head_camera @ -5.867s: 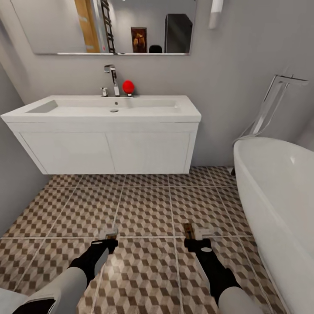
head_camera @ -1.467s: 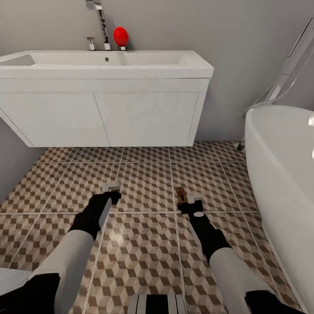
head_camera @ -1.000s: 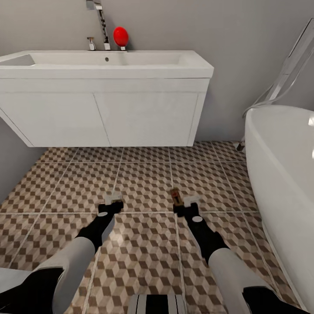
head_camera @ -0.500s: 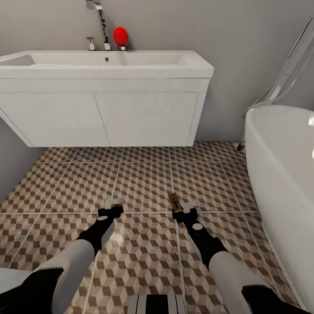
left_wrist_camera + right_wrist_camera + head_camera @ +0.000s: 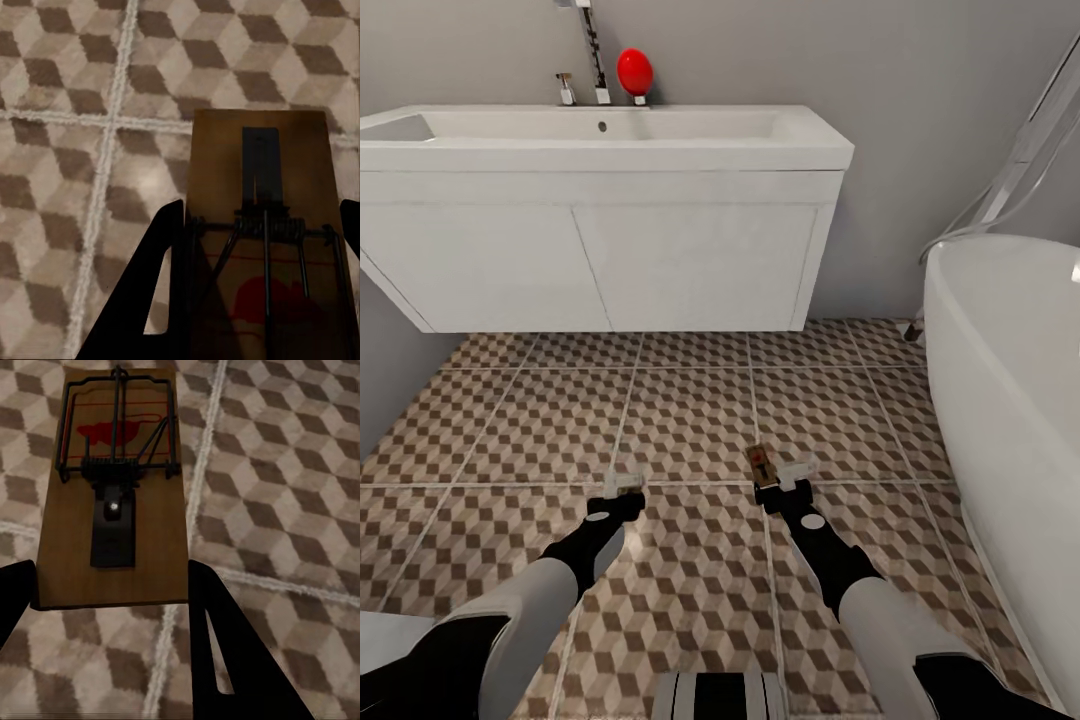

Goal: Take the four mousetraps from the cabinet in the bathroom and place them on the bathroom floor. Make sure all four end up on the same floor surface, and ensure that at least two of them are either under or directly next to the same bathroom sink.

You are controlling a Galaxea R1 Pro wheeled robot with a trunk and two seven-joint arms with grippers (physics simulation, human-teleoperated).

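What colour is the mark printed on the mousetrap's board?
Red, on the mousetrap; clearest in the right wrist view.

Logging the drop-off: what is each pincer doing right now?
Left pincer: shut on a mousetrap.
Right pincer: shut on a second mousetrap, above the bathroom floor.

Both arms lower — mousetraps [image 5: 761, 464] floorward

I see one flat brown wooden mousetrap [image 5: 112, 487] with dark wire and a red mark over the cube-patterned brown and beige tiled bathroom floor [image 5: 690, 420], before the white wall-hung bathroom sink [image 5: 600, 135]. A second such mousetrap [image 5: 262, 255] faces the tiles.
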